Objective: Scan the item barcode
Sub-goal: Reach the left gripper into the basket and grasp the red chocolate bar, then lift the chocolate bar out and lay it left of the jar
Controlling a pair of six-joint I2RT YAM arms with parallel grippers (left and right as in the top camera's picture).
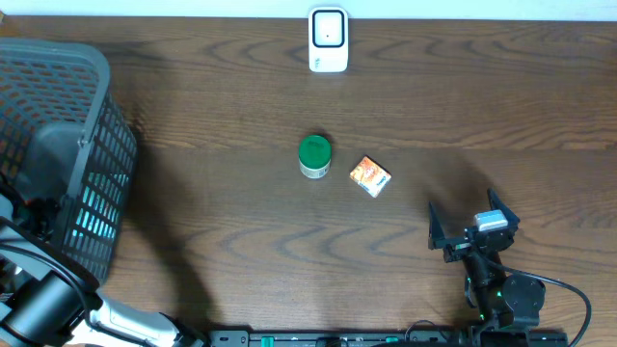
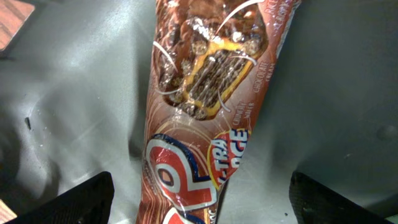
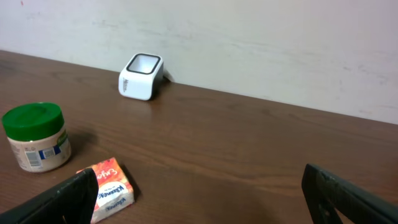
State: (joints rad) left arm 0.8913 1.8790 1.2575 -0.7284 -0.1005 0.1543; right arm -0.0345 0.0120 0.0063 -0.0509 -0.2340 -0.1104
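A brown and red chocolate bar wrapper [image 2: 199,112] lies on the grey floor of the basket [image 1: 67,125], filling the left wrist view. My left gripper [image 2: 202,196] is open just above it, one dark finger [image 2: 74,202] on each side of the wrapper's near end, not touching it. Overhead, the left arm [image 1: 43,304] reaches into the basket and its jaws are hidden. The white scanner [image 1: 328,40] stands at the table's far edge. My right gripper [image 1: 470,224] hovers open and empty at the right front.
A green-lidded jar [image 1: 314,155] and a small orange tissue pack [image 1: 369,176] sit mid-table; the right wrist view shows the jar [image 3: 36,137], the pack [image 3: 109,186] and the scanner [image 3: 142,76] against the wall. The tall mesh basket fills the left side.
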